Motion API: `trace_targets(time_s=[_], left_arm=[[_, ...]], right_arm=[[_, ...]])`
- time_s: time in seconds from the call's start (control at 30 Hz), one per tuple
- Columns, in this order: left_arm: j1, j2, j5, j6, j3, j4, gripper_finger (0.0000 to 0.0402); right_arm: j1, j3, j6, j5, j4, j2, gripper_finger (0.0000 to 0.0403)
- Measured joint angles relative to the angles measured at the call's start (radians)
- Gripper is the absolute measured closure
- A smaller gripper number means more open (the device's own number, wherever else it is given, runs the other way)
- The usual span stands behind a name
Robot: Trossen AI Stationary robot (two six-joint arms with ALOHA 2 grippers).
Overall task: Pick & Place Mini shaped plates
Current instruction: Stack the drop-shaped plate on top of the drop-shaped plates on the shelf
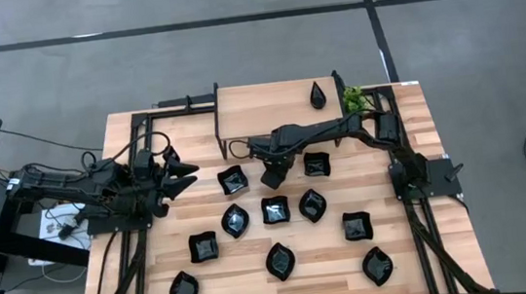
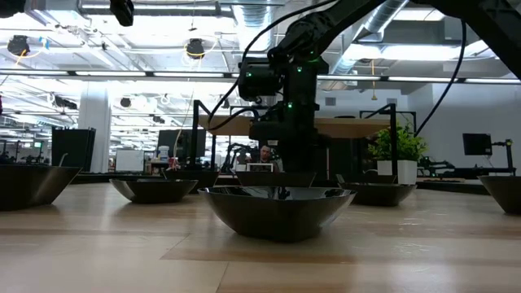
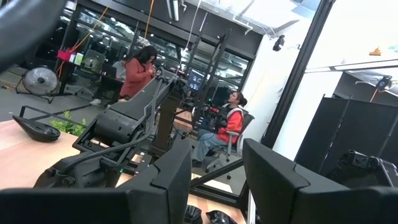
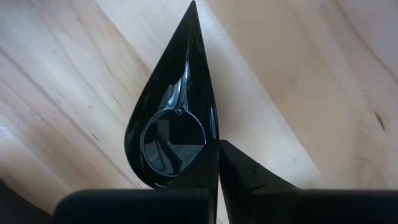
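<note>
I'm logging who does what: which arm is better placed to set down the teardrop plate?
Right. Its hand is pinched on the teardrop plate rim, above the middle of the table among the other plates. The left hand sits open and empty near the left side.

My overhead camera looks straight down on the whole table [image 1: 285,262] and both arms. The low one sits at tabletop height, facing level across the wood into the room, with a black dish [image 2: 277,210] very near its lens and the right arm behind it. The left wrist camera looks forward past the left gripper [image 3: 214,180] at the right arm and the room beyond. The right wrist camera faces down, very close, onto a teardrop plate [image 4: 171,118] just ahead of the right gripper [image 4: 217,180]. The overhead view shares that gripper [image 1: 272,177].
</note>
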Motion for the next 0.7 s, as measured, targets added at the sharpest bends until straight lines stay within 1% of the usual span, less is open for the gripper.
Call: trace_targets(time_s=[0.17,0.4,0.63,0.7], left_arm=[[0.0,0.0,0.0,0.0,0.0,0.0,0.0257],[0.0,0.0,0.0,0.0,0.0,0.0,0.0257],[0.0,0.005,0.0,0.0,0.0,0.001,0.0257],[0.0,0.004,0.0,0.0,0.0,0.001,0.0257]], right_arm=[[0.0,0.0,0.006,0.0,-0.006,0.0,0.0401],[0.015,0.005,0.008,0.0,-0.058,-0.015,0.0402],[0.036,0.051,0.007,0.005,-0.09,-0.027,0.0402],[0.039,0.065,0.003,0.02,-0.133,-0.032,0.0402]])
